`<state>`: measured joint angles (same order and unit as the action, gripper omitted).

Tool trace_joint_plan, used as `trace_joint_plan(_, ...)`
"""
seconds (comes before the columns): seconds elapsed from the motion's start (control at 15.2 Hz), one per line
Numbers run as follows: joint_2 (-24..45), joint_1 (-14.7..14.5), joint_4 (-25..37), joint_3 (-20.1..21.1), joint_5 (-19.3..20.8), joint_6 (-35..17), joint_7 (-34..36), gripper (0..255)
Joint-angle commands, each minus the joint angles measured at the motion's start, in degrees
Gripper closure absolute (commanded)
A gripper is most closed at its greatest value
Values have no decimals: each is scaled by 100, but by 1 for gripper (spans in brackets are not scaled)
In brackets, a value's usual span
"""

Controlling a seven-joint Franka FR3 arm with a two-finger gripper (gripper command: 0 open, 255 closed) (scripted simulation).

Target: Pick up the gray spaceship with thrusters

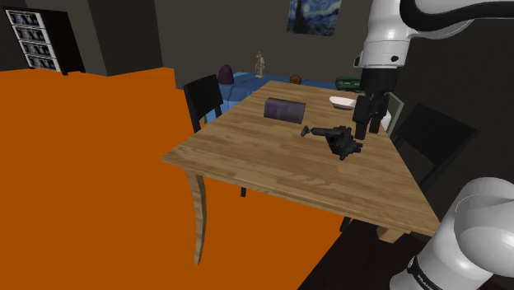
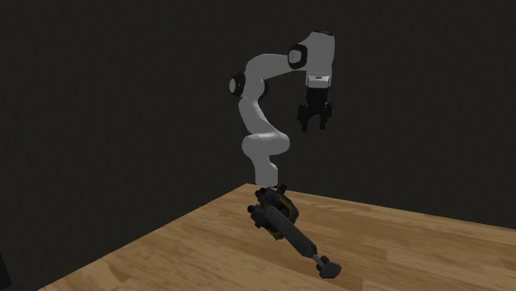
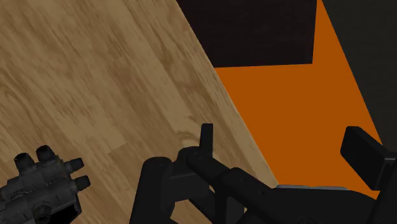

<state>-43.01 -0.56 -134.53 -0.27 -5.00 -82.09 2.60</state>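
Gray spaceship (image 1: 338, 142) lies on the wooden table (image 1: 247, 156), just below the gripper (image 1: 368, 130) and slightly toward the shoulder view's left; the 2 fingers hang apart, holding nothing.

In the second exterior view the gripper (image 2: 316, 126) hovers well above the spaceship (image 2: 281, 221), whose long axis runs from a bulky body down to a thin boom at lower right.

In the wrist view its thrusters (image 3: 43, 184) are in view at lower left, the rest of its body cut off at the edge, and the dark shapes beside them are hard to tell apart.
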Motion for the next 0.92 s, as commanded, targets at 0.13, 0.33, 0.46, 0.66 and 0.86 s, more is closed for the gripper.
trace_joint_plan(0.13,251,70,8,-128,202,-221,-192,0)
trace_joint_plan(0.33,662,175,69,-316,483,-554,-462,0)
trace_joint_plan(0.46,957,243,141,-437,656,-773,-631,0)
trace_joint_plan(0.66,1428,341,300,-614,889,-1093,-870,0)
trace_joint_plan(0.86,1927,432,517,-784,1091,-1395,-1094,0)
